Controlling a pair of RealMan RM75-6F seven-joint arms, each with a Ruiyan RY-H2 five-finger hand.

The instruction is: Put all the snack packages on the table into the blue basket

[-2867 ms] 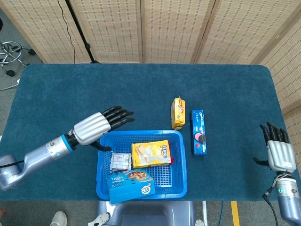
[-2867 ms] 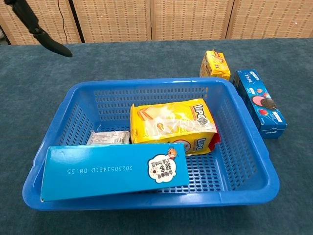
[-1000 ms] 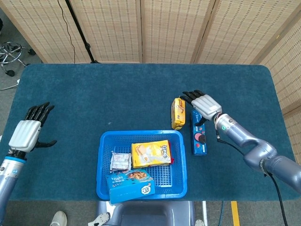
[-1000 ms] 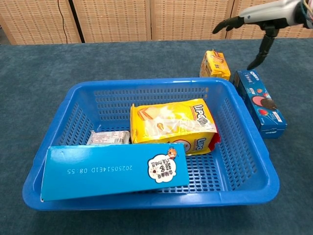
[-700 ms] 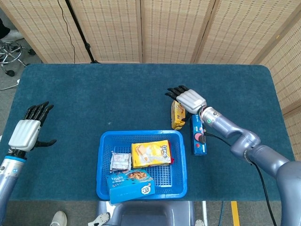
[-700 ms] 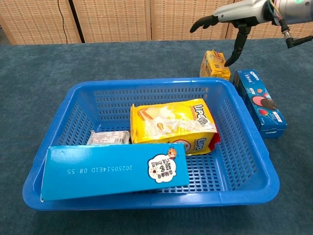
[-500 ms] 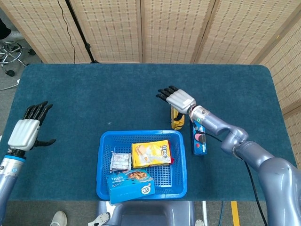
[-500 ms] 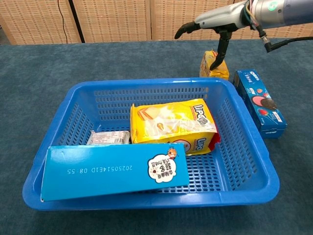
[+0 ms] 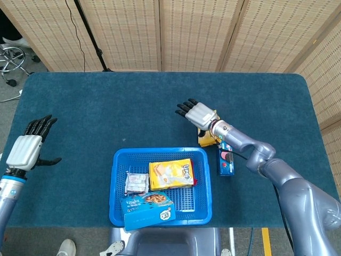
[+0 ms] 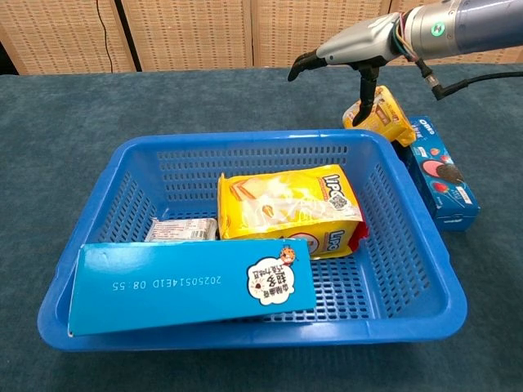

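Fingers (image 9: 185, 106) of the right hand (image 9: 196, 112) are spread and extended over the small yellow snack pack (image 10: 381, 116), thumb down against its near-left face (whether that counts as a grip or just contact, cannot tell). Pack sits tilted on the tabletop (image 9: 106, 106) just past the far right corner of the blue basket (image 10: 413, 269); in the chest view its long axis slants up-left to down-right, lower end leaning toward the Oreo box (image 10: 435, 170). Head view hides most of it under the hand and wrist. Oreo box lies flat just right of the basket, long axis running near-to-far, its far end touching or just beside the yellow pack, hard to tell. Inside the basket: large yellow bag (image 10: 286, 210) lying crosswise, small silver packet (image 10: 181, 229) to its left, blue cookie box (image 10: 192, 283) propped on the near rim, long axis left-right. Left hand (image 9: 24, 149) hovers over the tabletop's left edge, fingers apart, holding nothing; its arm is cut off by the frame.
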